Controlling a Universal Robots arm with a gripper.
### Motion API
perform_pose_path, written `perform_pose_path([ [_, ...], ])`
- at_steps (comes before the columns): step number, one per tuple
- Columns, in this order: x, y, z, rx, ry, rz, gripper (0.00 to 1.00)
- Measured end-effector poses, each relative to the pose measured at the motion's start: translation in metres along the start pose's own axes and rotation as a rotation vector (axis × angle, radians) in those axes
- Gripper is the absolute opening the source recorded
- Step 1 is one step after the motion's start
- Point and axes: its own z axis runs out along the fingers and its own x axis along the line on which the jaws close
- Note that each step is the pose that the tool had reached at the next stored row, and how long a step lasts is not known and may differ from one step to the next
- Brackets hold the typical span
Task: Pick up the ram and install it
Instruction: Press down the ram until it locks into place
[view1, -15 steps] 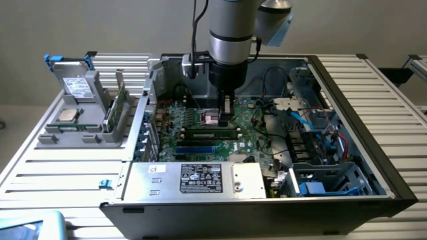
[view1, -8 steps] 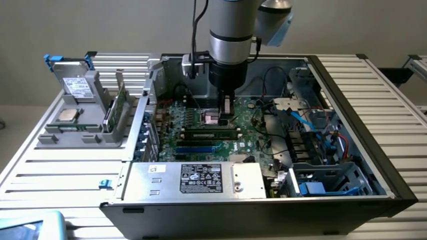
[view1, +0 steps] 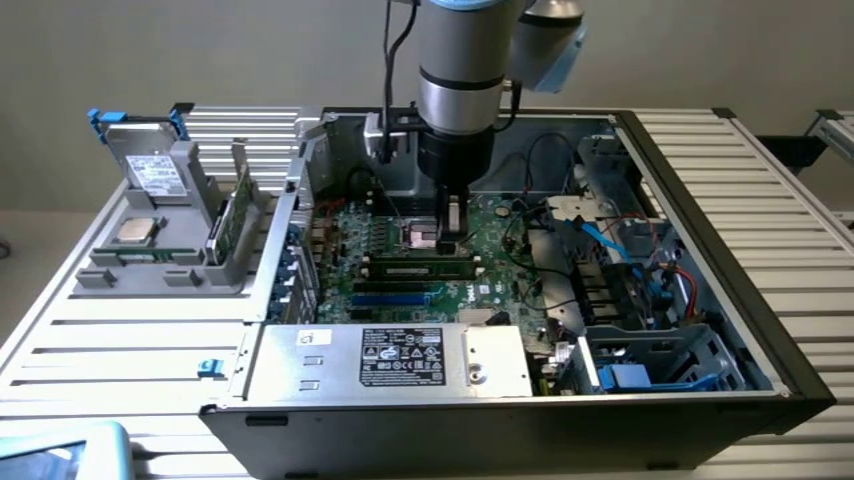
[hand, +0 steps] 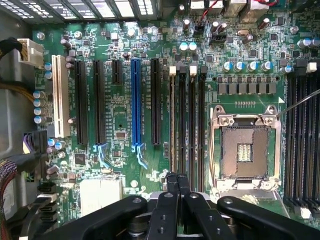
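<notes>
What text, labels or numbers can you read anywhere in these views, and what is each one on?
None can be read as it stands.
White label on the power supply: printed lines and certification marks, too small to read.
Sticker on the drive in the grey holder: blurred.
Small white tag on the power supply's top: illegible.
Motherboard silkscreen in the wrist view: too fine to read.

Ram (view1: 420, 267): long narrow dark-green stick w/ a row of dark chips along its face. It stands on its long edge in a motherboard slot, level end to end and looks seated. In the exterior view it sits just below the gripper (view1: 454, 232) tip, toward the camera side, close but not betw. the fingers. Its length runs across the exterior view, approx. centred under the gripper.
</notes>
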Motion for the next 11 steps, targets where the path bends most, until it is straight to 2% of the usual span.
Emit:
perform_pose_path([
  [5, 0.0021, -0.0006, 0.0075, 0.0008, 0.0001, 0.000, 0.11],
  [11, 0.0025, -0.0070, 0.0106, 0.0024, -0.0002, 0.000, 0.11],
])
